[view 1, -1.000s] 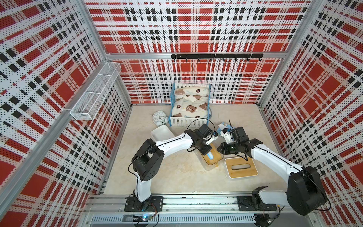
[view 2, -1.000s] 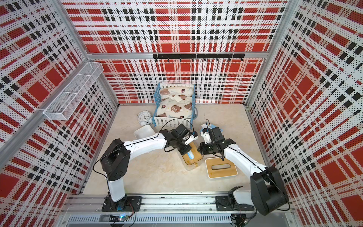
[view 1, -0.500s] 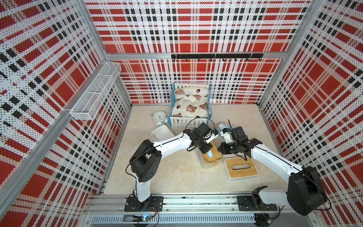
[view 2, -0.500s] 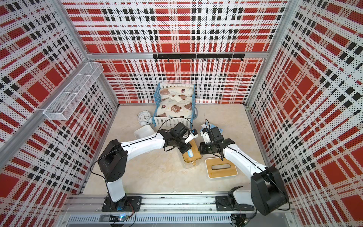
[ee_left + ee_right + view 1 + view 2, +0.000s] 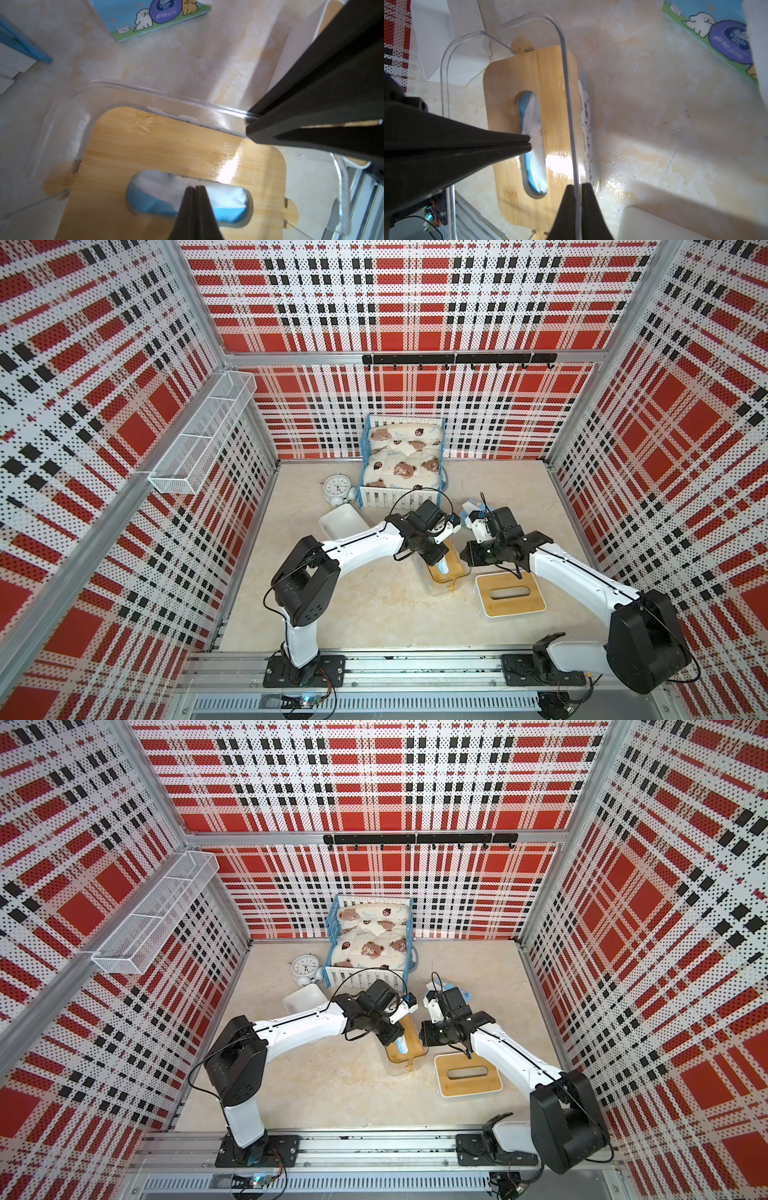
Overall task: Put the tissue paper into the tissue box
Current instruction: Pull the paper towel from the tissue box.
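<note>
Red plaid perforated walls (image 5: 415, 302), beige marbled floor (image 5: 395, 614) (glare patches), black hook rail (image 5: 457, 358), wire shelf (image 5: 203, 435).

the word "vinda" is printed on the tissue paper pack (image 5: 153, 18).

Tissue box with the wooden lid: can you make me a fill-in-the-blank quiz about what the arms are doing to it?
The left end effector pinches the white tissue through the slot in the ___ lid.
The right end effector is shut on the box, whose walls are ___.
A spare tissue pack, printed with cartoon ___, lies on the table.
Missing words: wooden; clear; dogs.
</note>
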{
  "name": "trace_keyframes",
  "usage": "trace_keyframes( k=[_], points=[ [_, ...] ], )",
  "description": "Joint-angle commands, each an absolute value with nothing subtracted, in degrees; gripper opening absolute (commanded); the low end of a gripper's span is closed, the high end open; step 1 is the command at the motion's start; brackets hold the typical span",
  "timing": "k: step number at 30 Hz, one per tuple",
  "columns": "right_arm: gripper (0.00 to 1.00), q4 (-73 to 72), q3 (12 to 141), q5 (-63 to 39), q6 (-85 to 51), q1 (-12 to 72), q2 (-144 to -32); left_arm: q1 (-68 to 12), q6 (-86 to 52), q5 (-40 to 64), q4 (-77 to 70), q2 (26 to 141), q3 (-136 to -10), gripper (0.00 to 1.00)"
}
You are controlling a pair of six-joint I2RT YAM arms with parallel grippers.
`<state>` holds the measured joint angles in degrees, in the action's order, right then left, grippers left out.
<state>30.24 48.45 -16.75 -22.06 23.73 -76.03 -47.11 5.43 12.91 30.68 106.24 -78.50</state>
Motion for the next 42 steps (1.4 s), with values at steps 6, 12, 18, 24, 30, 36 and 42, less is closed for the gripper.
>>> trace_keyframes(
  k=[6, 12, 18, 24, 30, 36, 42],
  points=[
    [0.00, 31.41, 50.19, -14.24, -23.90, 23.29, -77.70, -45.88, 5.57, 9.42, 38.64, 104.52, -78.00, 0.00],
    [0.00, 31.60, 50.24, -14.24, -23.73, 23.29, -77.84, -45.53, 6.49, 8.41, 41.36, 105.10, -78.81, 0.00],
    [0.00, 31.83, 50.78, -14.44, -23.54, 23.29, -77.96, -45.26, 7.20, 9.68, 42.28, 104.07, -80.07, 0.08],
    [0.00, 31.76, 51.24, -14.77, -23.51, 23.55, -78.05, -45.94, 5.73, 10.51, 40.33, 104.67, -82.73, 0.33],
    [0.00, 31.52, 51.06, -14.90, -23.44, 23.64, -78.22, -47.84, 5.19, 6.35, 39.81, 107.92, -85.10, 0.41],
    [0.00, 31.51, 51.19, -15.03, -23.60, 23.77, -77.80, -48.99, 4.83, 4.19, 39.82, 111.39, -86.74, 0.40],
    [0.01, 31.29, 51.42, -15.03, -23.97, 23.82, -77.26, -49.29, 4.73, 3.39, 41.95, 111.89, -85.75, 0.29]
  ],
)
